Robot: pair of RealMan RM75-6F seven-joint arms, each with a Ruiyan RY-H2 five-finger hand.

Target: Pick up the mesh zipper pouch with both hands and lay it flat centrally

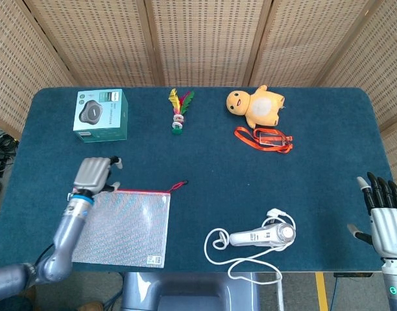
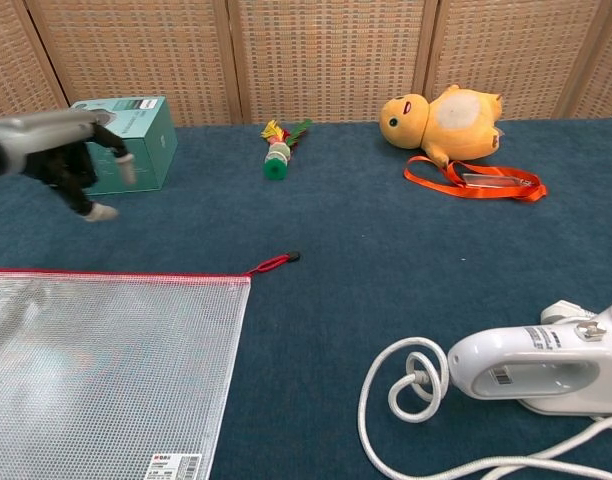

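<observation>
The mesh zipper pouch (image 1: 124, 227) lies flat at the front left of the table, clear mesh with a red zip edge and a red pull cord (image 1: 178, 186). In the chest view the mesh zipper pouch (image 2: 96, 370) fills the lower left. My left hand (image 1: 95, 175) hovers over the pouch's far left corner, fingers apart and holding nothing; in the chest view this left hand (image 2: 61, 160) hangs above the cloth, clear of the pouch. My right hand (image 1: 383, 214) is at the table's right front edge, fingers spread, empty, far from the pouch.
A teal box (image 1: 101, 115) stands at the back left. A feather shuttlecock (image 1: 179, 110), a yellow plush duck (image 1: 258, 105) and an orange lanyard with badge (image 1: 264, 138) lie along the back. A white handheld appliance with coiled cord (image 1: 260, 238) sits front centre-right.
</observation>
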